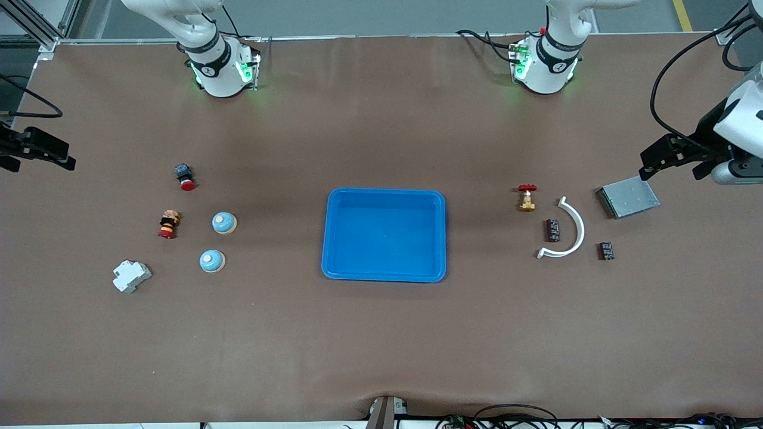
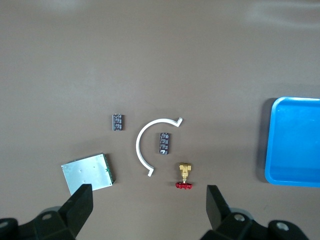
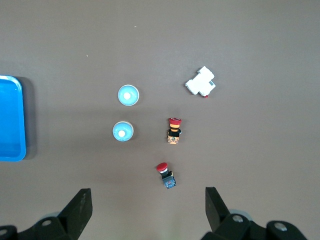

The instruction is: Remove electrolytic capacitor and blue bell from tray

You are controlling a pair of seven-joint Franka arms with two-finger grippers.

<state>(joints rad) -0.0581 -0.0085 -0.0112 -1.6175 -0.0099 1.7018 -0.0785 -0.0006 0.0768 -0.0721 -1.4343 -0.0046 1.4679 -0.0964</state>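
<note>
Breaker (image 1: 132,277) lowest in frame; tray (image 1: 326,238) mid-frame empty, bells (image 1: 224,222) and capacitors (image 1: 552,230) already out. Left jaws over plate (image 1: 629,196), right jaws at frame edge, both apart. Could regrab finished parts by mistake.

The left end effector (image 2: 147,205) hangs over the brown bench (image 2: 150,50), its two fingers (image 2: 80,202) spread wide with nothing between them. Below lie a grey metal plate (image 2: 88,171), two small dark capacitors (image 2: 118,121) (image 2: 164,142), a white curved clip (image 2: 147,145) around one of them, and a brass valve with a red handle (image 2: 184,175). The blue tray (image 2: 295,142) sits well apart from these.
</note>
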